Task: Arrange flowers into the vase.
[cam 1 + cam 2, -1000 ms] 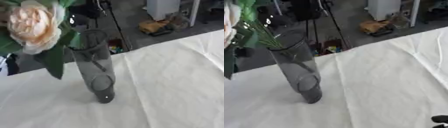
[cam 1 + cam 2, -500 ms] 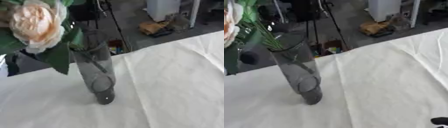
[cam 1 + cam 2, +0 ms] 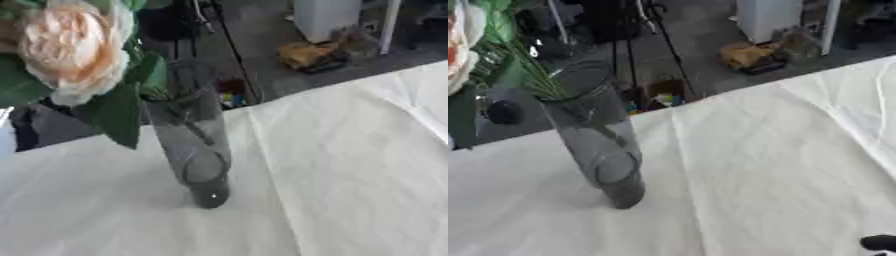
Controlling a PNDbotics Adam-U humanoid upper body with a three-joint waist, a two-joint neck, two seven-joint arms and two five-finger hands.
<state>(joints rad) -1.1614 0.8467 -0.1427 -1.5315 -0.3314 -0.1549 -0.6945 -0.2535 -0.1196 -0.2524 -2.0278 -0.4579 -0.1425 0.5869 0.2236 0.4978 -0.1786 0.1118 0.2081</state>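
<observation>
A tall cylinder of smoky grey glass, the vase [image 3: 194, 145], stands on the creased white cloth [image 3: 350, 170] that covers the table. It sits toward the left of the cloth and leans a little in the view, its mouth up near the table's far edge. A large pale peach rose with dark green leaves [image 3: 74, 55] hangs close to the camera at the upper left, just above and beside the vase's rim. One broad leaf droops past the rim on the left side. In the right eye view thin green stems [image 3: 531, 70] run down from the bloom into the open mouth of the vase, and a darker line shows inside the glass, so at least part of the stem is already within it.

The left hand at the flower is mostly hidden by the bloom and leaves, but a dark part of it shows beside the stems in the right eye view. At the lower right corner of the right eye view a small black shape [image 3: 880, 243] pokes up over the cloth; it looks like a part of the robot's right hand, but I cannot tell how its fingers stand.

Beyond the table lies a dark floor with a yellow object [image 3: 308, 54] and a white cabinet [image 3: 325, 17].
</observation>
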